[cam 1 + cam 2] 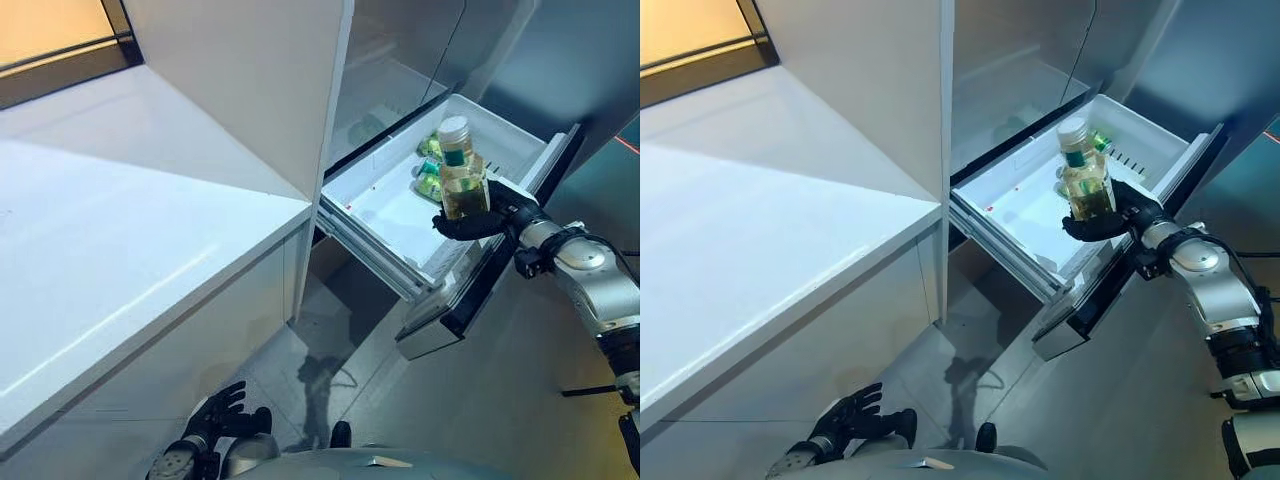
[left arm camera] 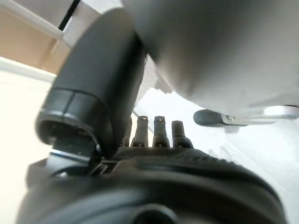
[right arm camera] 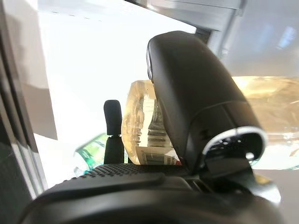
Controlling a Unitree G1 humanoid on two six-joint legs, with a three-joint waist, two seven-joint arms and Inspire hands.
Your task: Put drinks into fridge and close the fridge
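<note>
- Right hand (image 1: 478, 222) holds a clear bottle of amber drink (image 1: 462, 180), white cap up, roughly upright, over the open fridge drawer (image 1: 390, 215).
- Fingers curled round the lower part of the bottle; the right wrist view shows the thumb (image 3: 196, 98) across the near face and a fingertip (image 3: 112, 116) past the far side, so the bottle sits between thumb and fingers, touching both.
- Most of the bottle stands clear above the hand; the hold is low on the body.
- Green-capped bottles (image 1: 430, 180) already lie in the drawer, toward its back, behind and partly hidden by the held one.
- Left hand (image 1: 215, 415) hangs low by the white counter (image 1: 120, 260), fingers loosely spread, holding nothing, idle.
- Risk: low grip on a tall bottle, so it may tip or swing out if the wrist tilts while lowering.
- Risk: bottle base could catch the drawer's front rim (image 1: 1090, 285) if the hand drops too near the edge; judged close to that side.
- Risk: setting down on the lying bottles would leave it leaning or rolling and could jam the drawer on closing.
- Risk: released upright, it may be too tall to clear the frame above; cannot tell clearance.
- Task partway: this drink not yet in, drawer open.
</note>
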